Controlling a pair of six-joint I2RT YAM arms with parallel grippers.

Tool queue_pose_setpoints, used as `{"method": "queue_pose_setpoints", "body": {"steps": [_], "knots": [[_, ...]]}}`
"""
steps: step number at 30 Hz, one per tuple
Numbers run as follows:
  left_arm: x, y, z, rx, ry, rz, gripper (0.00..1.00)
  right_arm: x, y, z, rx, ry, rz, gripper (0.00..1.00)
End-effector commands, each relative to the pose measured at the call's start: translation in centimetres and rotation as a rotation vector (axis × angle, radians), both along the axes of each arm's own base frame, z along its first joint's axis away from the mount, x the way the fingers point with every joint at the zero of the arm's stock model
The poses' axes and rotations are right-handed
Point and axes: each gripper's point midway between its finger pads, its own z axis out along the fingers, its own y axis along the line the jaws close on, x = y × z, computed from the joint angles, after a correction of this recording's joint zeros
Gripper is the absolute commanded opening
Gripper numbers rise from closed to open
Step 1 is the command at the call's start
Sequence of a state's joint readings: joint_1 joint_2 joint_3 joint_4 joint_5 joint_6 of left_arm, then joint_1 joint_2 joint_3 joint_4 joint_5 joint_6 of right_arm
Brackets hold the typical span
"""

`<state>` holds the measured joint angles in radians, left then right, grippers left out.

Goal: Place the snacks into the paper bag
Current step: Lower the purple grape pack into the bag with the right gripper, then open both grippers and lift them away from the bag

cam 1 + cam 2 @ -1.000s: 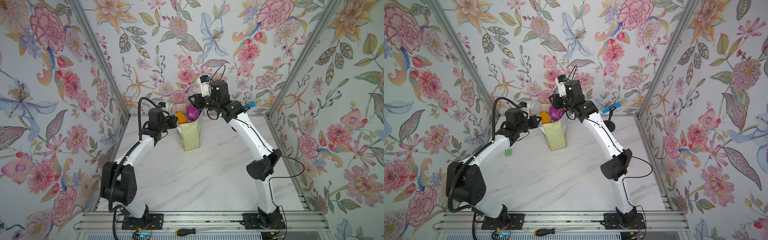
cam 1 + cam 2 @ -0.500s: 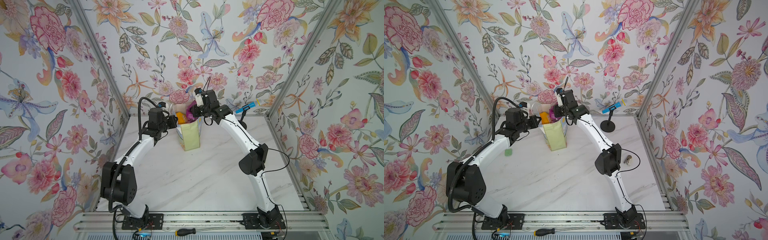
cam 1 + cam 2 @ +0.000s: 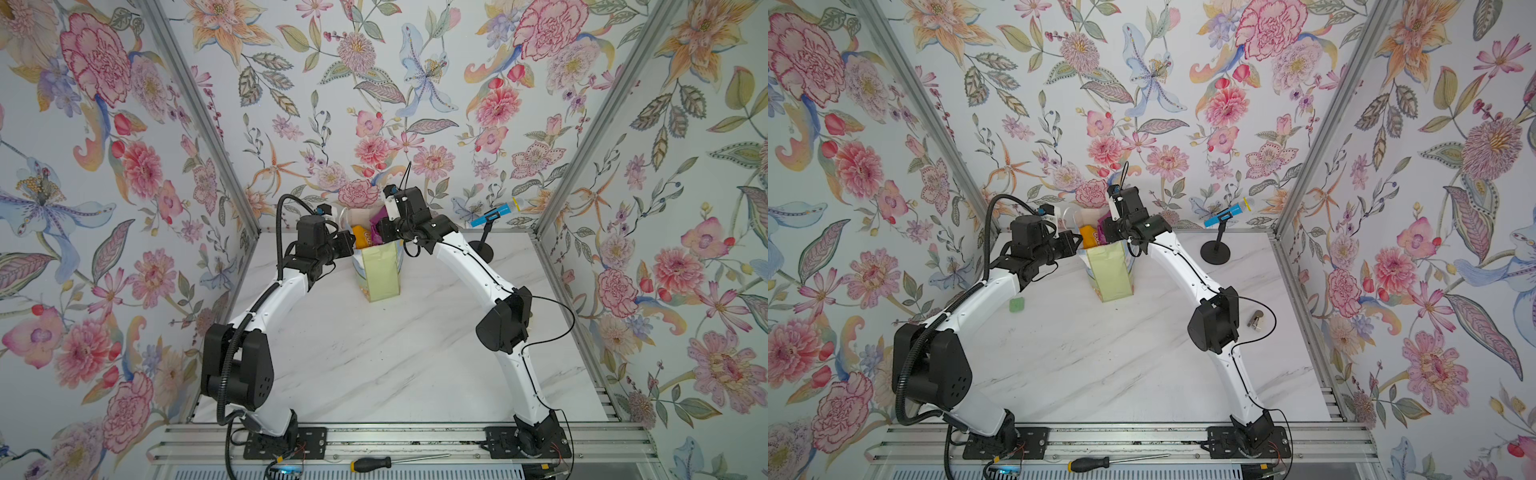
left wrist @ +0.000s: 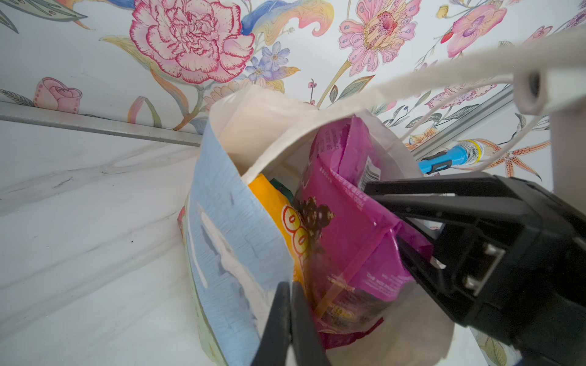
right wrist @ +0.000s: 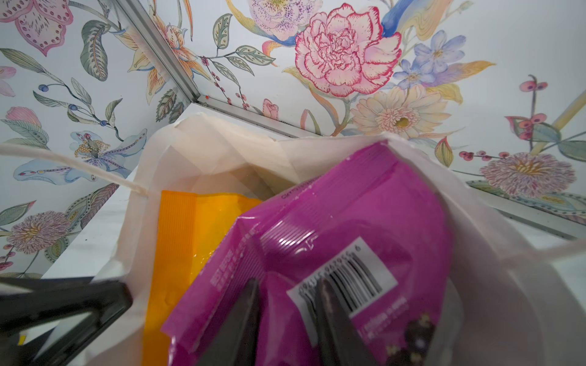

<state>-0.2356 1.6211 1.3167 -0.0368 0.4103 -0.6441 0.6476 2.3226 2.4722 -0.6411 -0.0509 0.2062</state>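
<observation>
The paper bag (image 3: pixel 380 274) stands at the middle of the table's (image 3: pixel 374 365) back edge (an orange packet (image 5: pixel 196 228) is already inside). The purple packet (image 5: pixel 348 215) sticks out tilted, pinched by the right gripper (image 5: pixel 288 285). The left gripper (image 4: pixel 289 294), fingers pressed together, holds the bag's rim. Better to push the packet straight down before letting go, with the rim pulled taut.

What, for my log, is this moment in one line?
left hand shut on bag rim; right hand around purple packet, grip unclear; orange packet in bag
</observation>
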Motion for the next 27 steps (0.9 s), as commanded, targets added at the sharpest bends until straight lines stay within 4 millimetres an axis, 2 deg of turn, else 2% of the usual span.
{"method": "queue_pose_setpoints", "body": {"steps": [1, 4, 10, 13, 15, 17, 20, 23, 27], "knots": [[-0.2, -0.8, 7.5, -0.06, -0.193, -0.049, 0.0, -1.2, -1.0, -3.0, -0.028, 0.144, 0.027, 0.39], [-0.2, -0.7, 7.5, -0.058, -0.195, -0.046, 0.0, -1.4, -0.8, 1.2, 0.029, 0.073, 0.052, 0.44], [-0.3, -0.9, 7.8, -0.07, -0.203, -0.057, 0.29, -2.1, -1.2, 9.2, 0.17, -0.059, 0.072, 0.56], [-0.3, -0.9, 7.8, -0.083, -0.205, -0.063, 0.5, -2.7, -1.6, 12.5, 0.218, -0.12, 0.077, 0.59], [-0.3, -0.9, 7.7, -0.088, -0.204, -0.069, 0.6, -3.2, -2.0, 14.2, 0.243, -0.15, 0.08, 0.62], [-1.2, -0.8, 9.3, -0.102, -0.24, -0.077, 0.73, -3.6, -2.3, 15.7, 0.265, -0.177, 0.081, 0.65], [-1.4, -1.0, 9.4, -0.115, -0.246, -0.094, 0.91, -4.1, -2.7, 17.3, 0.284, -0.21, 0.082, 0.71], [-1.9, -1.5, 9.6, -0.137, -0.255, -0.135, 0.99, -4.5, -3.4, 18.5, 0.293, -0.237, 0.073, 0.79], [-2.9, -1.6, 10.1, -0.135, -0.283, -0.176, 0.99, -4.9, -4.8, 19.4, 0.292, -0.285, 0.044, 0.9]]}}
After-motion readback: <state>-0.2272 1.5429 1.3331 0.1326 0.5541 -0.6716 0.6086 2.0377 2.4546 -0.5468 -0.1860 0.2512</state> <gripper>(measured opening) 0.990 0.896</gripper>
